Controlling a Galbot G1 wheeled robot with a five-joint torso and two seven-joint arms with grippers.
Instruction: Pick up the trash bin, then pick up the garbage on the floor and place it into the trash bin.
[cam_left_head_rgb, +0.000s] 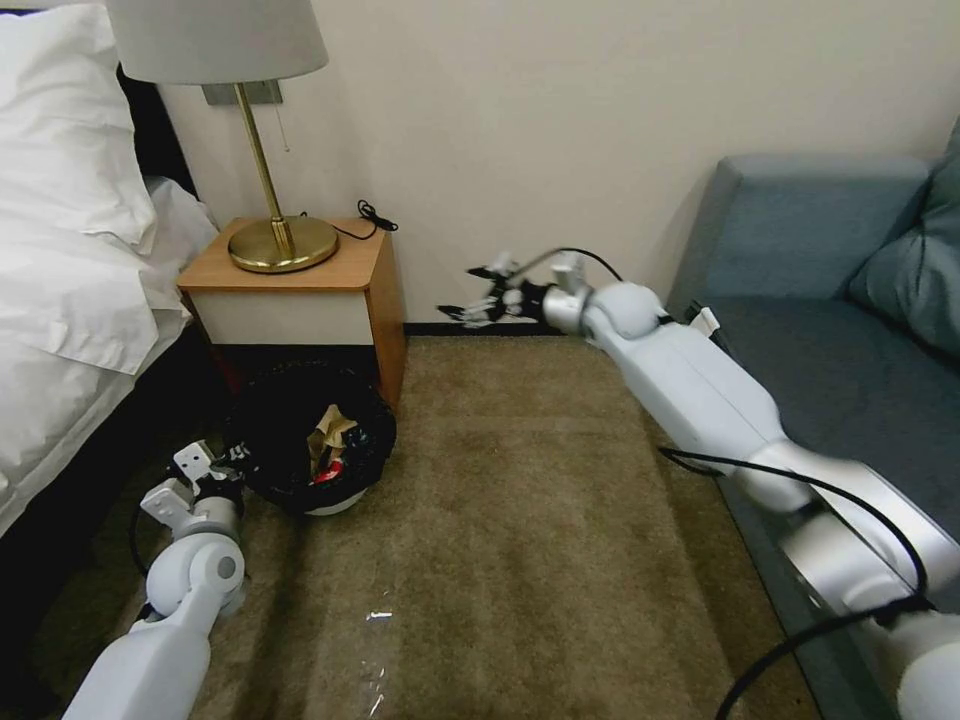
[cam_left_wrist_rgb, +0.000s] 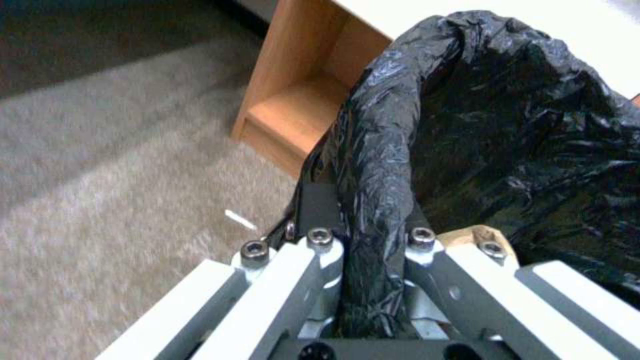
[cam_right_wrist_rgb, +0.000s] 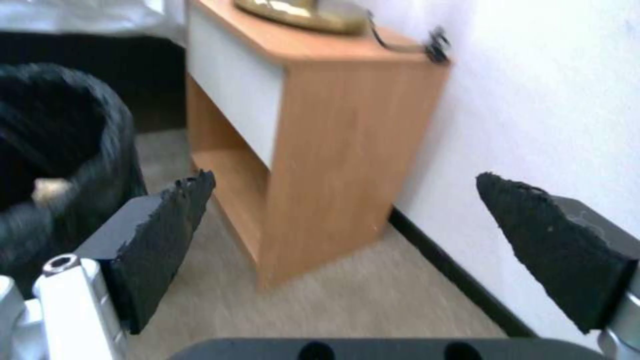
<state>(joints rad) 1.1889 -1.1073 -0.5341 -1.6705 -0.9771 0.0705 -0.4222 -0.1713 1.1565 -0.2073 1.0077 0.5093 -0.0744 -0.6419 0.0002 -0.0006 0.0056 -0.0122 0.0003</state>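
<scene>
Bin status: my left tool (cam_left_wrist_rgb: 373, 280) is clamped on the trash bin (cam_left_head_rgb: 310, 440) rim beside the nightstand (cam_left_head_rgb: 300, 290), garbage (cam_left_head_rgb: 335, 445) inside. Right tool (cam_left_head_rgb: 490, 297) gapes wide, empty, near the wall. I judge: keep bin level, w/ firm rim grip.

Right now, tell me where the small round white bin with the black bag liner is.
In the head view the white bin sits low on the left, beside the wooden nightstand, its rim clamped by the left gripper.

Head view high, angled down over the floor (cam_left_head_rgb: 520, 520); left wrist view tight against the trash bin (cam_left_wrist_rgb: 480, 125) rim; right wrist view low, toward the nightstand (cam_right_wrist_rgb: 347, 150), shared by all
</scene>
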